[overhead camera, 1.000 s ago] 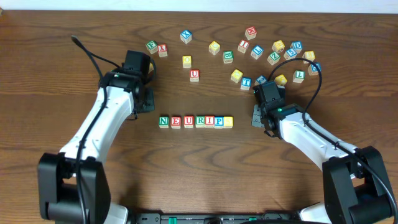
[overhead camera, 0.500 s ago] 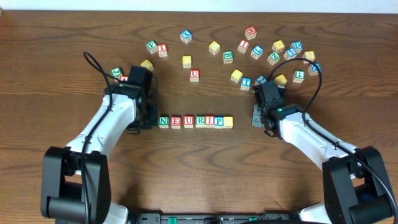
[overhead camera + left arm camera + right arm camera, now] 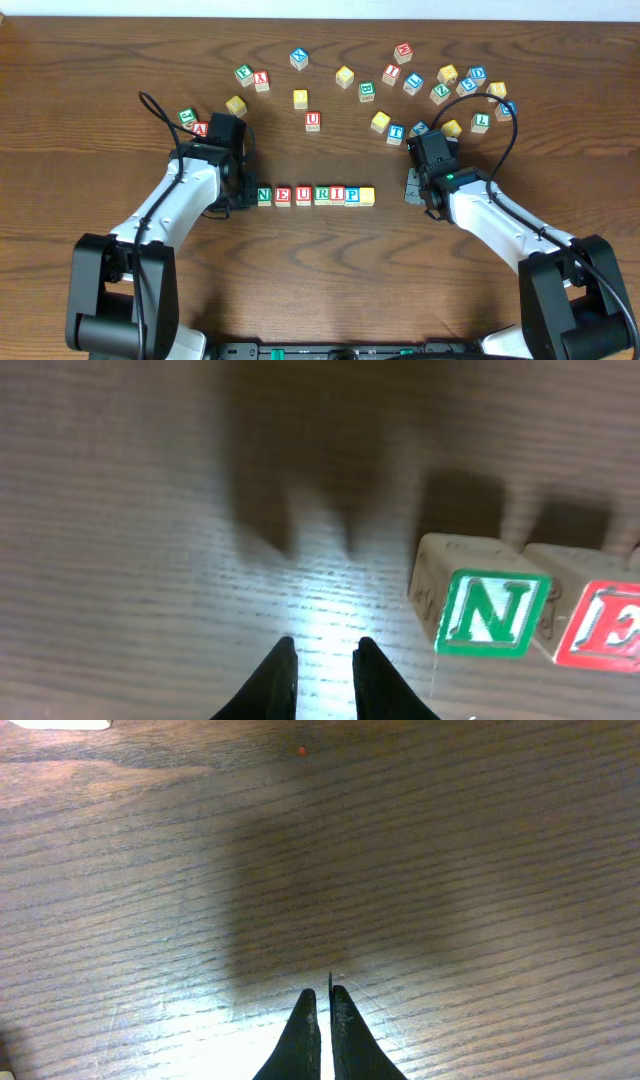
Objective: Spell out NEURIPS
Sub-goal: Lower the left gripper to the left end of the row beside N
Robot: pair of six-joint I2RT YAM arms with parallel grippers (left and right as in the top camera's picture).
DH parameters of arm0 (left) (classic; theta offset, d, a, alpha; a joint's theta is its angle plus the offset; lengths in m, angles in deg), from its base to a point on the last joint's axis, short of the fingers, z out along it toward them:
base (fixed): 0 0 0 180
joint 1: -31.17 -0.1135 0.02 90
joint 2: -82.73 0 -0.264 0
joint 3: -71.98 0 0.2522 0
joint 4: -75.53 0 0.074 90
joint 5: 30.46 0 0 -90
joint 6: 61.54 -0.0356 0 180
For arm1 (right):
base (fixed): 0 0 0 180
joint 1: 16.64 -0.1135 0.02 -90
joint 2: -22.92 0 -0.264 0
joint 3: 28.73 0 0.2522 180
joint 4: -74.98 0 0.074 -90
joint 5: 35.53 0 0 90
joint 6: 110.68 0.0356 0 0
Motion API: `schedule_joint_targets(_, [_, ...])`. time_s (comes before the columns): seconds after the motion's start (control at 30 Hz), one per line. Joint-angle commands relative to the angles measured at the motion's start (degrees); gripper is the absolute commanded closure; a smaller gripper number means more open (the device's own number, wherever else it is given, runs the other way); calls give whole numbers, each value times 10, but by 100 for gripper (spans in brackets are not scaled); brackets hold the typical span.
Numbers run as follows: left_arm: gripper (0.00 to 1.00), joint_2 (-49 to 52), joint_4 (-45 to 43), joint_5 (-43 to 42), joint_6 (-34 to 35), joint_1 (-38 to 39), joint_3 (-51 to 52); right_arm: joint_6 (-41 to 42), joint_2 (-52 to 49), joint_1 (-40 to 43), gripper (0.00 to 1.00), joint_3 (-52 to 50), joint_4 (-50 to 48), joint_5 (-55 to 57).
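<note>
we note N cube (image 3: 263, 195) green; E cube (image 3: 283, 195) beside it red; P cube (image 3: 352, 195) blue | table (image 3: 90, 70) brown, wood-grained

The cube row (image 3: 314, 195) reads N, E, U, R, I, P.

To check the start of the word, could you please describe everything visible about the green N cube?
The N cube is a small pale wooden block; one face shows a green N in a green frame on white. It sits flat on the table at the left end of the row, with a small gap to the red E cube. The left hand, slightly open, is just beside it, not touching.
</note>
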Motion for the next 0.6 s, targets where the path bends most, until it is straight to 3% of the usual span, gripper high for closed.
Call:
schedule_joint_targets(0.0, [80,4,-10,-5,-5,-2,4,-5,14,6,99,-2,-1,-1])
schedule_joint_targets(0.57, [80,4,-58,-5,-5,-2,28,-5,14,6,99,-2,-1,-1])
